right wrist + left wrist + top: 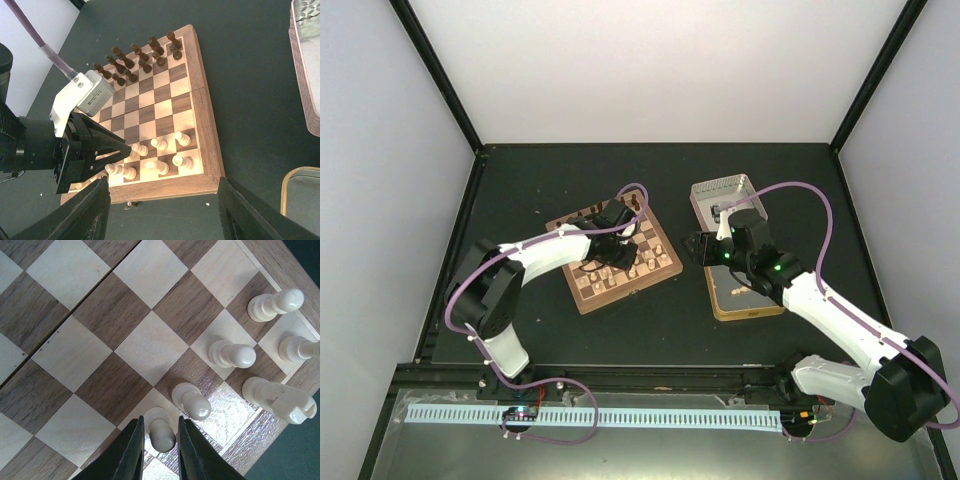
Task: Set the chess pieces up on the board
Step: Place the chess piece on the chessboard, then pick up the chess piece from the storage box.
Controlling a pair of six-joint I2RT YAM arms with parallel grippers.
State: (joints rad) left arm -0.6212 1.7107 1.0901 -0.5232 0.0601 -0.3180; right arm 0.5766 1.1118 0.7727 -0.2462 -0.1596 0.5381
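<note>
Left wrist view: your left gripper (161,418) straddles a pale pawn (162,435) standing upright on the board (150,347), near the middle of its pawn row, jaws parted a sliver and barely clear of it. Lift straight; any tilt or sideways drift could let a finger drag that pawn over, or knock the next pawn (192,402) just beside it. Your right gripper (162,205) hangs wide open and empty, just beside the board
</note>
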